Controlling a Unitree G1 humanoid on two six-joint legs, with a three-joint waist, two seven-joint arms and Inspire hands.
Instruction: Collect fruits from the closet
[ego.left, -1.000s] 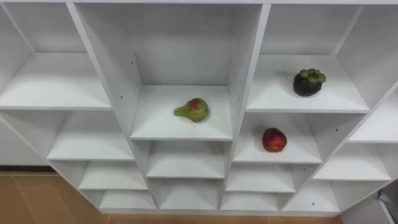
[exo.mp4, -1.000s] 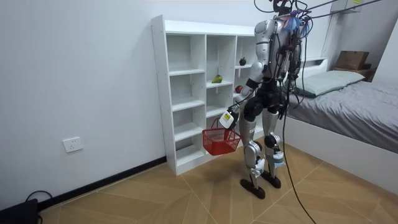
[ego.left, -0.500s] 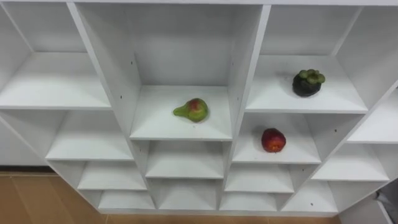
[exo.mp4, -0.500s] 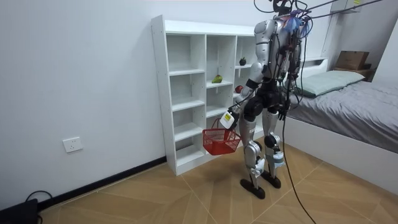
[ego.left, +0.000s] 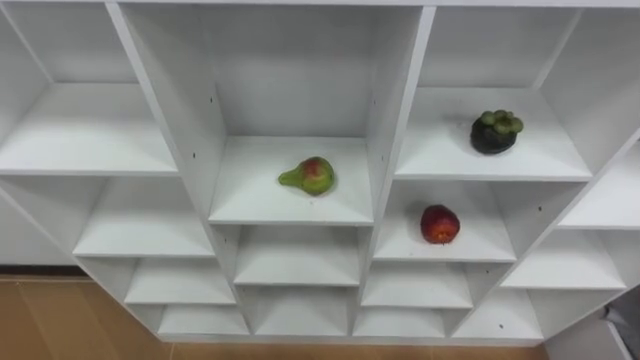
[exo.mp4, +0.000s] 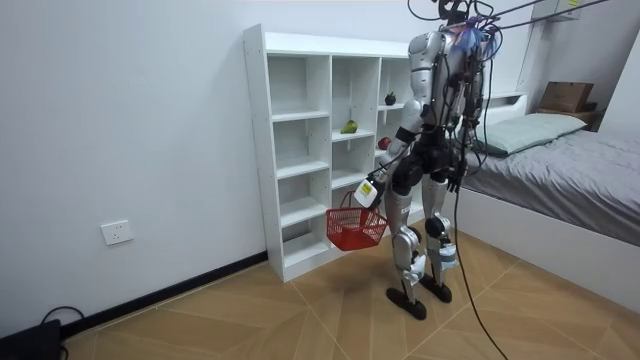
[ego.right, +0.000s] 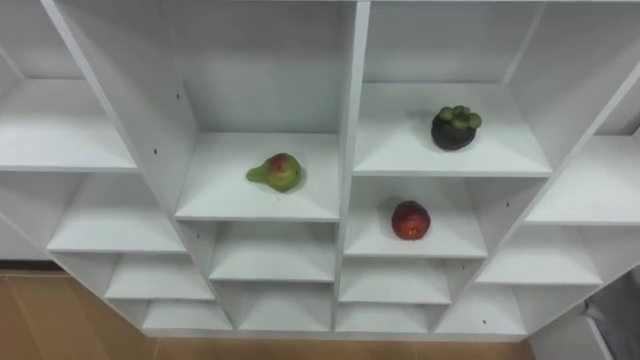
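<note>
Collection is judged not yet begun: the pear (ego.left: 309, 176), red fruit (ego.left: 439, 224) and dark mangosteen (ego.left: 496, 132) are seen on the white closet (ego.left: 290, 205) shelves, well above the left hand (exo.mp4: 366, 192). That hand seems curled round the red basket (exo.mp4: 355, 228) handle. A raised reach is called for. A bed (exo.mp4: 590, 170) lies behind.

the closet (ego.left: 290, 80) runs off the top and sides of the eye views. in the room view the robot's body hides the closet's right columns, and the left hand (exo.mp4: 366, 192) at the red basket (exo.mp4: 355, 230) is too small to read.
</note>
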